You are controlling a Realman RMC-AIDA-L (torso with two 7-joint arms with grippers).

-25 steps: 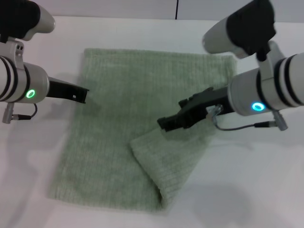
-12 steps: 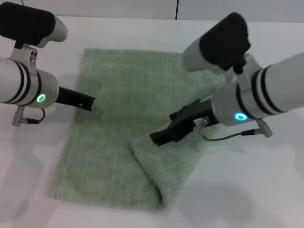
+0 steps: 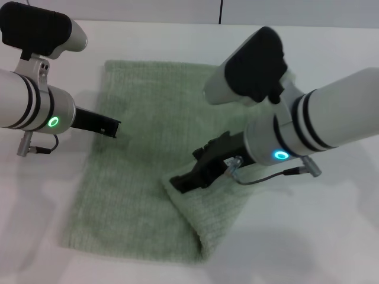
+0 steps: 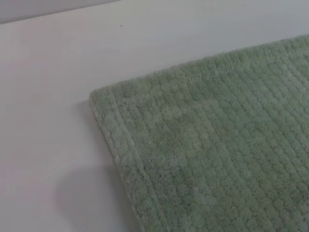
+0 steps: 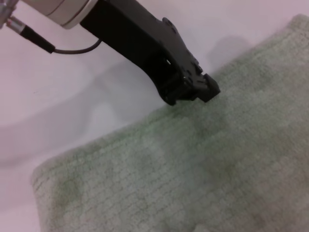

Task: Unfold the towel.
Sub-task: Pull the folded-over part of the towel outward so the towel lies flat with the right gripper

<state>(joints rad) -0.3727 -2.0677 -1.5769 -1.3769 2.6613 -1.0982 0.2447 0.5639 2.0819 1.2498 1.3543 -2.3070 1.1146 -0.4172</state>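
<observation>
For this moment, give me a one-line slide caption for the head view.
Right gripper reaches the folded-over corner of the sage-green towel on the white table; left gripper hovers at its far left edge.

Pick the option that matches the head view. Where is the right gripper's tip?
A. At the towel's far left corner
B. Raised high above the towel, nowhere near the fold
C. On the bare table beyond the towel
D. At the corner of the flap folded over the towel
D: the right gripper has its tip at the corner of the folded-over flap, which lies on the towel; the left gripper sits by the towel's left edge.
</observation>
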